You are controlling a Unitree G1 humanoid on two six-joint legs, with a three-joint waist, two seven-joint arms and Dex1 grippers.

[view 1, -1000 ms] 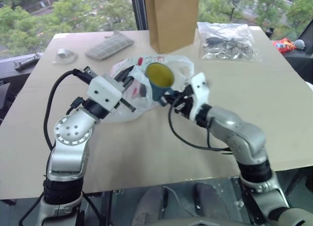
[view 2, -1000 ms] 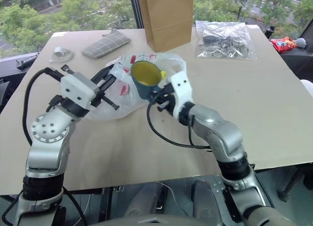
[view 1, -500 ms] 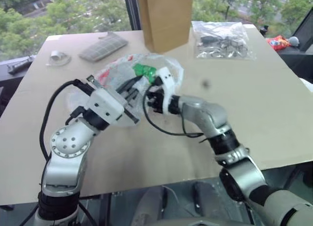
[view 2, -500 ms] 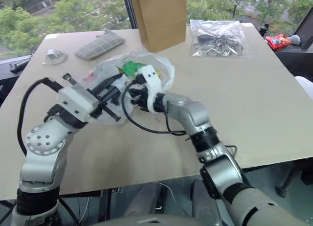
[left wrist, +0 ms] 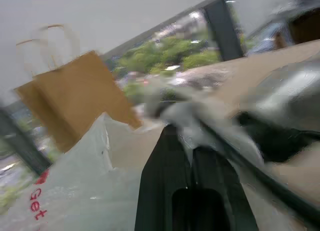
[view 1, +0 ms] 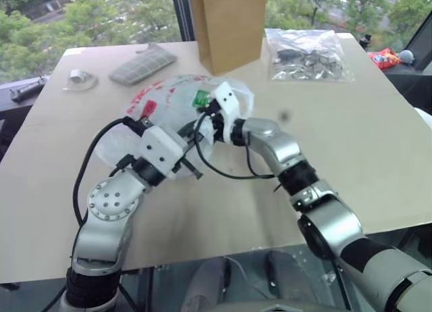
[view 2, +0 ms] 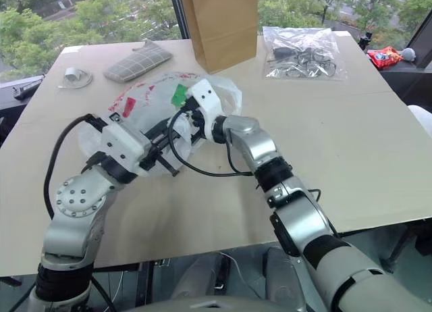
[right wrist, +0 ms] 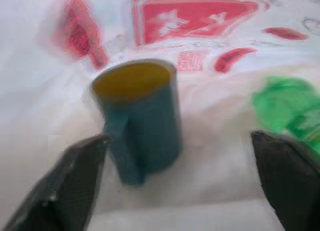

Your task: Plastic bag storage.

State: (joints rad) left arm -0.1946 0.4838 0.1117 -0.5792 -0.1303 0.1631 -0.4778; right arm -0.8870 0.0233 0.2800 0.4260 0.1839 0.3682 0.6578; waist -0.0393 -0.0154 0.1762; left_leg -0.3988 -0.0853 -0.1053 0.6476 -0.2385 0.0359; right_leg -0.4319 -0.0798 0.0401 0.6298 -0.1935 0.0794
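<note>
The plastic bag [view 1: 152, 104], crinkly translucent white with red print, lies bunched in the middle of the table. My left gripper [left wrist: 189, 150] is shut on a fold of its film near the bag's mouth. The right gripper [right wrist: 180, 191] reaches into that mouth and stands open, its fingers [right wrist: 75, 176] wide apart. In front of it a teal mug [right wrist: 137, 116] with a yellow inside stands upright on the bag's film, free of both fingers. A green patch [right wrist: 290, 113] shows through the film beside it.
A tall brown paper bag [view 1: 226, 25] stands just behind the plastic bag. A clear packet of dark small items [view 1: 307, 55] lies back right, a grey checked cloth [view 1: 142, 63] and a small clear piece [view 1: 79, 77] back left. A red packet [view 1: 386, 58] lies off the right edge.
The right gripper has carried the mug forward and left into the bag's mouth, then opened and let it go. The left gripper has kept its hold on the bag.
</note>
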